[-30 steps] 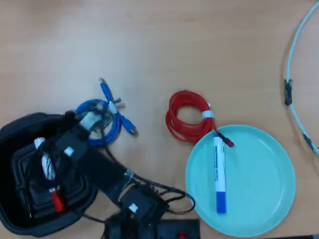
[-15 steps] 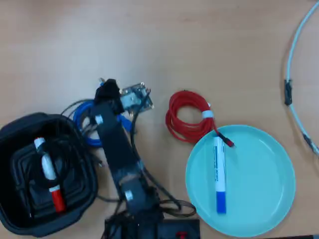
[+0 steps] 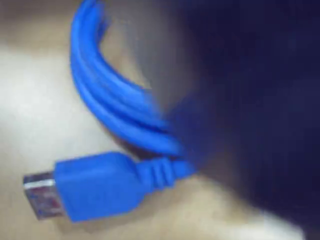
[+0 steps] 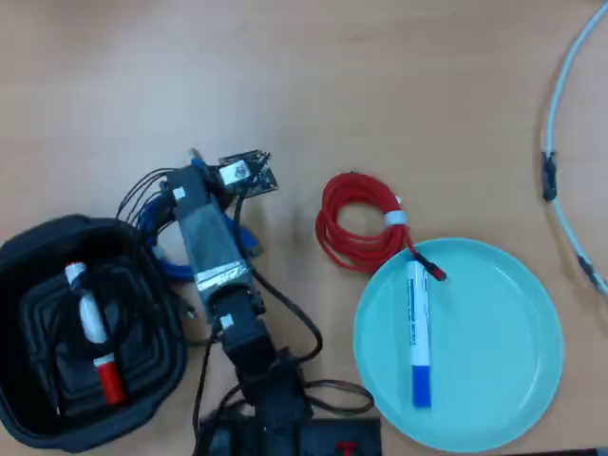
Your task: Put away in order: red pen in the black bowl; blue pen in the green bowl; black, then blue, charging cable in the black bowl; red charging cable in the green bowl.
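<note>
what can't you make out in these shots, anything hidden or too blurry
- Gripper fingers: the arm covers them in the overhead view; the wrist view shows only a dark blur at right, so open or shut cannot be told.
- Blue charging cable: mostly under the arm in the overhead view; in the wrist view its coil runs off the top edge and behind the blur.
- Black charging cable: not distinguishable inside the black bowl, dark on dark.
- Pale cable: cut off by the right edge of the overhead view.

Black arm (image 4: 214, 261) w/ grey tape band, loose black wires.
</note>
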Robot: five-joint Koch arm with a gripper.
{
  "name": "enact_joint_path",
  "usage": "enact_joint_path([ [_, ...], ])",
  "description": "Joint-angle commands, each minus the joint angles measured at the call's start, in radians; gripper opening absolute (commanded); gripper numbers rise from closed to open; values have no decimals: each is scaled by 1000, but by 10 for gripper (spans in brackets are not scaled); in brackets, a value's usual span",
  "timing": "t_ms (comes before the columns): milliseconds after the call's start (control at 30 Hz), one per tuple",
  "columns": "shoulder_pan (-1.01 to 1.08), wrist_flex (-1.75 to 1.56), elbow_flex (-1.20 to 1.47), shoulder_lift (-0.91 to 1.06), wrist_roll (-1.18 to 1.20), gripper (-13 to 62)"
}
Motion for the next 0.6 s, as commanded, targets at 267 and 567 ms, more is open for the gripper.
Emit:
enact_joint_path([
  [267,-38,-135,-103,-117,106,571],
  [567,-14,-127,-91,-155,110,525],
])
